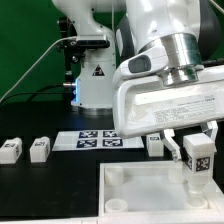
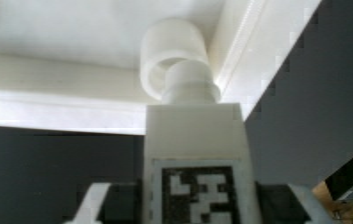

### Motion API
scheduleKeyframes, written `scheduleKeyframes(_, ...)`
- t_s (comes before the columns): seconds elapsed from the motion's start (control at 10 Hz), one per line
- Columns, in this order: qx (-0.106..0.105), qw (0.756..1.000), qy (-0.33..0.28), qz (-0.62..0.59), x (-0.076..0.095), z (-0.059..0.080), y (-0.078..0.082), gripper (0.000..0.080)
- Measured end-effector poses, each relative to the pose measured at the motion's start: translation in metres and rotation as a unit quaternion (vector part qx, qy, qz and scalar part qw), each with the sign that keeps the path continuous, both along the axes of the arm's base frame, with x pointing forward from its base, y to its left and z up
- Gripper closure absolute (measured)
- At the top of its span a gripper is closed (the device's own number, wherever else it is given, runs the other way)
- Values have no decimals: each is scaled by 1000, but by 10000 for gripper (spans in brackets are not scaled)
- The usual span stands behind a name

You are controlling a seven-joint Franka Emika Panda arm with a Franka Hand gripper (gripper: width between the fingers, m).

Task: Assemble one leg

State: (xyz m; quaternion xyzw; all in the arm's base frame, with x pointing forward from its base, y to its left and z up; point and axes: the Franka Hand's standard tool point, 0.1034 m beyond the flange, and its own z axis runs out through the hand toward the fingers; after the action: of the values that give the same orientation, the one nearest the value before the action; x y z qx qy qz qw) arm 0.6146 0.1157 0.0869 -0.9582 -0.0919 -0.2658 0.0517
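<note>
My gripper [image 1: 196, 150] is shut on a leg [image 1: 197, 155], a small white block with a black-and-white tag, and holds it upright over the right side of the large white square panel [image 1: 140, 185]. In the wrist view the held leg [image 2: 199, 150] fills the middle, its tag facing the camera, and its rounded tip [image 2: 176, 65] reaches a round socket in the panel. The grey fingers [image 2: 111, 200] press on both sides of the leg. Three more legs lie on the table: two at the exterior view's left [image 1: 11, 150] [image 1: 40, 149] and one by the marker board [image 1: 155, 144].
The marker board [image 1: 102, 139] lies flat behind the panel. The arm's white base [image 1: 95, 85] stands at the back with a cable running to the exterior view's left. The table is black with a green backdrop behind it.
</note>
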Motion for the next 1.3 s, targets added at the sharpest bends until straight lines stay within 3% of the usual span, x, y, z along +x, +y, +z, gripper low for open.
scheduleKeyframes(0.8, -2, 1000, -4, 0, 3, -4, -4, 509)
scheduleKeyframes(1.3, -14, 1000, -7, 18, 8, -6, -9, 509)
